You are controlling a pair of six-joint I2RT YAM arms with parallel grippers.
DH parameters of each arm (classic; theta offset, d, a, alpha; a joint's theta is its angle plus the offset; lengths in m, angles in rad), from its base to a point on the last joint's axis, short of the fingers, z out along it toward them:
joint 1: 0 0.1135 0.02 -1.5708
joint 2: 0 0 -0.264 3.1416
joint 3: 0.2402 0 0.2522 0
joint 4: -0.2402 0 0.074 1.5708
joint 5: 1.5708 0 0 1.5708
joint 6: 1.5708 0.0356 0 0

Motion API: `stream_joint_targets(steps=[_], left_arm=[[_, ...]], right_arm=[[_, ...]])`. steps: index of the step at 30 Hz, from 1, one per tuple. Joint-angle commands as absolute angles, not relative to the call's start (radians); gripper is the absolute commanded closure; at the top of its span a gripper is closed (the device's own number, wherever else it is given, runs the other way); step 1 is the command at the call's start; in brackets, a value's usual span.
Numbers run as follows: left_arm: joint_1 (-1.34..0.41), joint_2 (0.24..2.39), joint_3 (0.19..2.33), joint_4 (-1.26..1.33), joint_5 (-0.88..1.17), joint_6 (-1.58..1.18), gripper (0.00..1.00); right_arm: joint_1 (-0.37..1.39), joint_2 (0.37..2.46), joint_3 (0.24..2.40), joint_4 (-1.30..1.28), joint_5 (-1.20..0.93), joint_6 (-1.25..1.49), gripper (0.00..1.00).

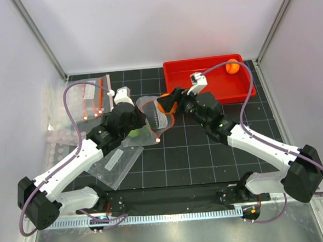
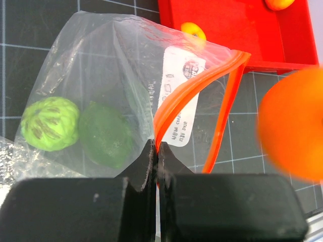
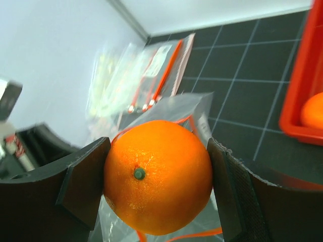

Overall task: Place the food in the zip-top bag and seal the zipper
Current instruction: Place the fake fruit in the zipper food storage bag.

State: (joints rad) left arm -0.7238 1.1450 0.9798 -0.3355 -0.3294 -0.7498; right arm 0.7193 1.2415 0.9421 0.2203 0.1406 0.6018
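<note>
Left gripper (image 2: 155, 151) at bench centre, pinched tight on the zipper (image 2: 199, 85) of the zip-top bag (image 2: 96, 65), right arm stretched in from the near right corner, right gripper (image 3: 159, 174) clasped around an orange fruit (image 3: 151, 151).

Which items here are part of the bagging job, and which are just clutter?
Job: zip-top bag, zipper, bumpy green fruit, dark green fruit, held orange, tray oranges, red tray.
Clutter: spare bag stack, flat pouch by left arm.
</note>
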Motion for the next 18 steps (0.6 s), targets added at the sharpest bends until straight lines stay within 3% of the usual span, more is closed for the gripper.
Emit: stream_joint_targets(steps=[1, 13, 15, 17, 18], left_arm=[[-0.718, 1.117, 1.028, -0.337, -0.365, -0.730, 1.00], [-0.718, 1.097, 1.042, -0.360, -0.336, -0.730, 1.00], [-0.718, 1.100, 1.045, -0.362, -0.330, -0.732, 1.00], [-0.718, 1.100, 1.051, -0.370, -0.325, -0.733, 1.00], [-0.716, 1.098, 1.054, -0.373, -0.325, -0.733, 1.00]], right_arm=[[0.770, 1.262, 0.919, 0.316, 0.172, 0.531, 0.51], [0.827, 1.440, 0.934, 0.387, 0.192, 0.500, 0.47], [0.831, 1.459, 0.954, 0.379, 0.187, 0.495, 0.31], [0.841, 1.465, 0.969, 0.358, 0.210, 0.489, 0.01], [0.842, 1.462, 0.968, 0.356, 0.213, 0.482, 0.00]])
